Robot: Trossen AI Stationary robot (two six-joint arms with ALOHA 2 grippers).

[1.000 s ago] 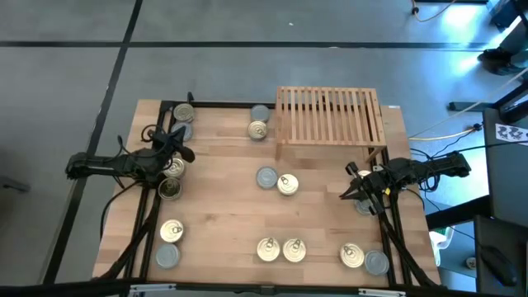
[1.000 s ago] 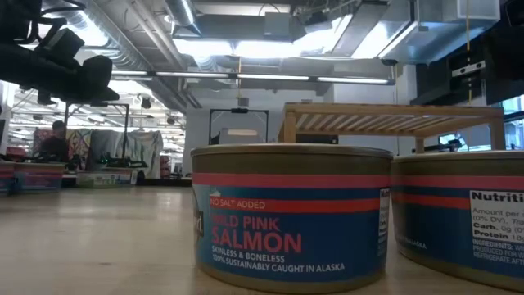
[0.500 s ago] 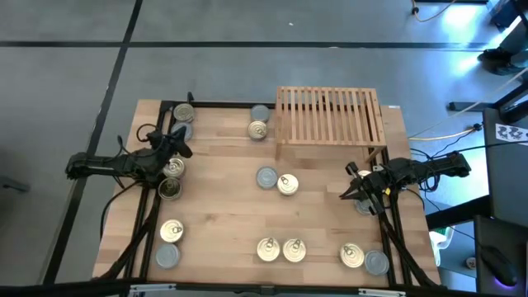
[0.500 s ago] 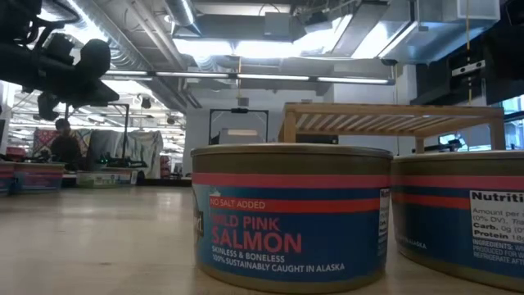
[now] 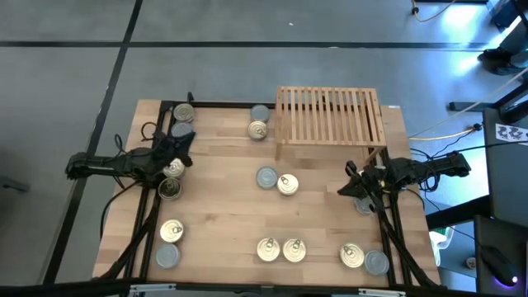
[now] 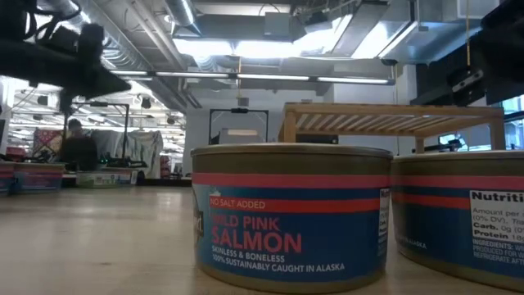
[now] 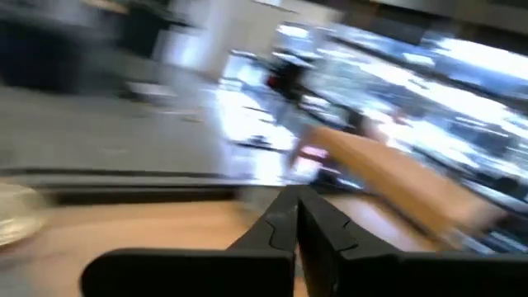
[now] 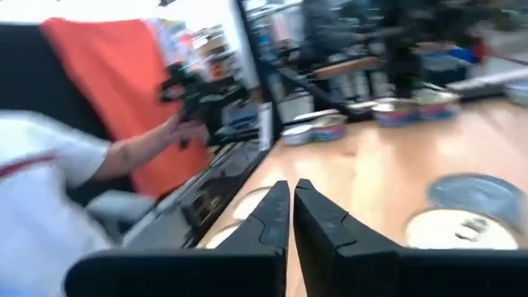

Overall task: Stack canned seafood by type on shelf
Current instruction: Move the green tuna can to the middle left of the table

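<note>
my left fingers are pressed together on nothing, hanging over the worktop's nine o'clock side amid a cluster of tins: a gold-topped tin just beside them toward six o'clock, a darker tin beyond that, and two more tins toward twelve o'clock at the far corner. my right fingers are likewise closed and empty, over the three o'clock side, with a grey-topped tin partly hidden under that arm. outward from there, a grey tin and a gold tin touch at the middle of the worktop. two gold tins sit side by side at six o'clock, a gold and grey pair at five o'clock, another pair at seven o'clock. the shelf of wooden slats stands at one o'clock with no tin on top; two tins sit just beside its nine o'clock edge. in the low view a salmon can fills the foreground, and a person shows in the room behind.
</note>
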